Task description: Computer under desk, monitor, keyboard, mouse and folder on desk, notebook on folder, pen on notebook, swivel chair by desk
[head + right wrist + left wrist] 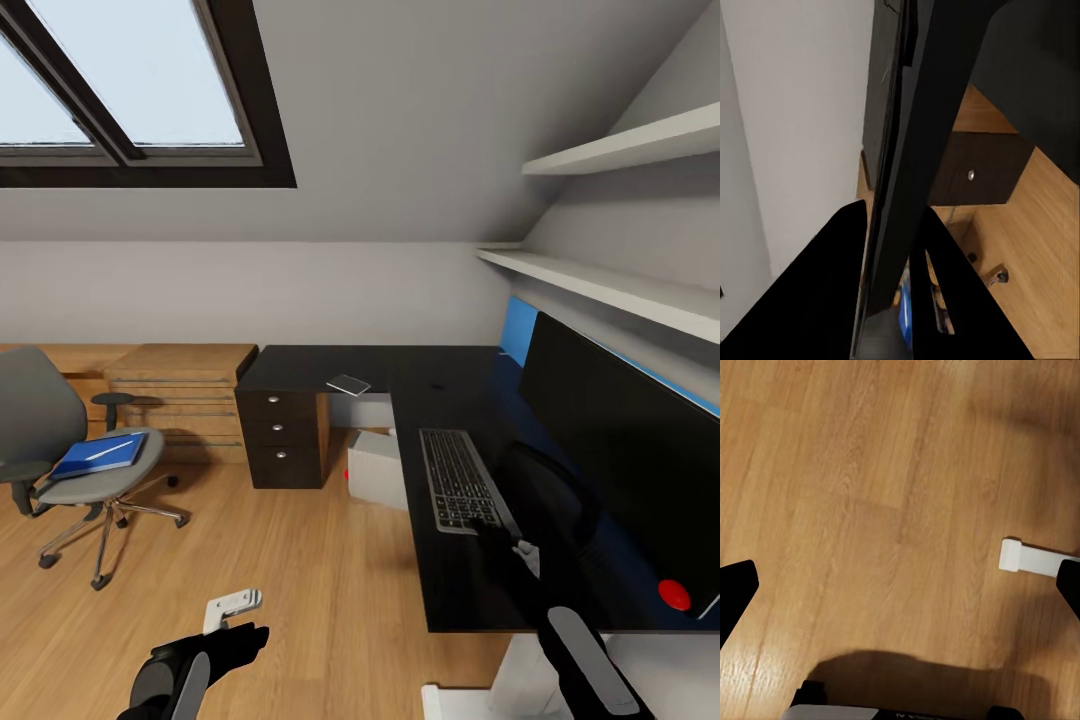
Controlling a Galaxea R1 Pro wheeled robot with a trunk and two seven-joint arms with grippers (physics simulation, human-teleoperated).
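Biggest worry here: the right gripper (889, 247) looks to be pinching the keyboard (625, 440) by its near end, and that's a long panel to steer from one end. If the arm twists or pulls too fast, I'd guess the keyboard pivots in the grip or sweeps into the monitor just beside it on the desk (330, 368). A slip would drop it onto the desktop.

The right claw: its two dark fingers sit close on either side of the keyboard in the wrist view, only the panel's thickness apart, so I read it as clamped on the keyboard. In the head view the arm reaches in front of the screen, so the contact itself isn't clear there.

The left gripper (232, 612) hangs over bare floor at 7 o'clock, wide open and holding nothing.

Elsewhere, the folder (100, 455) sits on the chair (45, 430) at 9 o'clock, well apart from the desk. The computer (378, 468) sits under the desk.
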